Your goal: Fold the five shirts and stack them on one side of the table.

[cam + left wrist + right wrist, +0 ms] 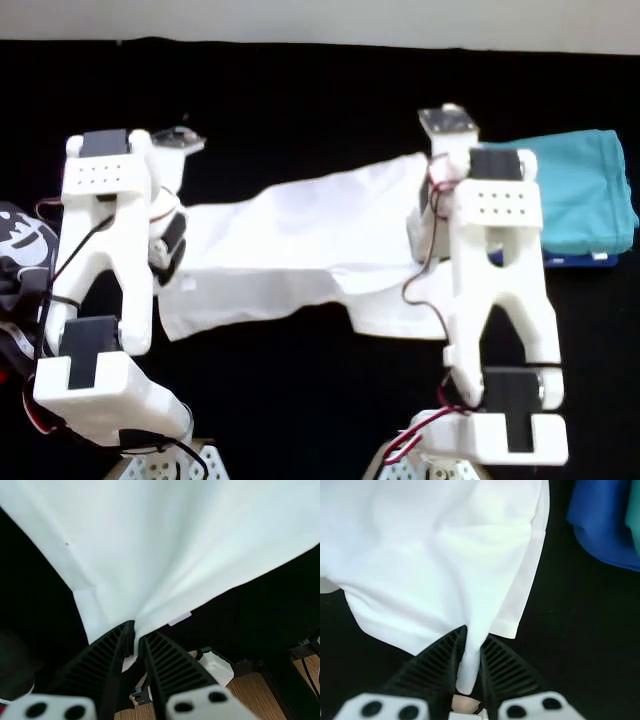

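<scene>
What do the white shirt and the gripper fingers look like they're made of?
The white shirt looks like thin, soft cloth, probably cotton, with a matte surface. It drapes in loose folds and bunches where it is pinched. The fingers of the left gripper look like hard, matte black plastic, possibly printed, and their inner faces carry rows of ridges. The right gripper looks the same.

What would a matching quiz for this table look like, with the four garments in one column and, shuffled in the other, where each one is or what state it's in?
Column one:
1. white shirt
2. teal shirt
3. blue shirt
4. black printed garment

Column two:
A. lies under the teal one
B. pinched by the left gripper and the right gripper, spread between them
C. folded, lying on top of another
D. bunched at the high view's left edge

Pairs: 1-B, 2-C, 3-A, 4-D
</scene>
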Controlling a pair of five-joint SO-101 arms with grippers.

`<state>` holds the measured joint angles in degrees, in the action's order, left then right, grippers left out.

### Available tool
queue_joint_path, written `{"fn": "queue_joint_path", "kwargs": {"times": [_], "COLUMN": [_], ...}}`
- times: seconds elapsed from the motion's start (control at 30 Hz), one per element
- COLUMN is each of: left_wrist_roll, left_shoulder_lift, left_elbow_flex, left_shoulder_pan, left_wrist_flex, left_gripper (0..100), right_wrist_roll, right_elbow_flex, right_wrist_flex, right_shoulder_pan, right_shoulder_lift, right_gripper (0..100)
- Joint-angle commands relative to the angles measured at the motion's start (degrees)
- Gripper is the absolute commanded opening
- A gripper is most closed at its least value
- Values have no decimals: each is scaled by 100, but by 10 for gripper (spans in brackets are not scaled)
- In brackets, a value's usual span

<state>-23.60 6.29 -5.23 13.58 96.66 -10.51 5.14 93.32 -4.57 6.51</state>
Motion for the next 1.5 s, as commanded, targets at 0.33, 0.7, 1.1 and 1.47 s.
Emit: {"fn": "queue_joint_path", "kwargs": {"times": [0.33, 0.7, 1.1, 1.47], "left_wrist_roll": [-35, -35, -448, -404], "left_shoulder_lift": [-259, -312, -303, 180], "left_elbow_flex": [-1543, -1604, 1314, 1358], "left_shoulder_pan": [-330, -391, 637, 101], "left_wrist_flex": [-1609, -1705, -88, -1626], "left_gripper": [9, 14, 196, 19], "right_wrist_roll": [-448, -448, 114, 404], "right_elbow_flex": [1499, 1859, 558, -233], "right_wrist_flex": [-989, -1015, -620, -971], "right_shoulder_pan": [620, 602, -84, -347], "right_shoulder_lift": [312, 356, 1235, 198], "right_gripper": [5, 36, 198, 16]}}
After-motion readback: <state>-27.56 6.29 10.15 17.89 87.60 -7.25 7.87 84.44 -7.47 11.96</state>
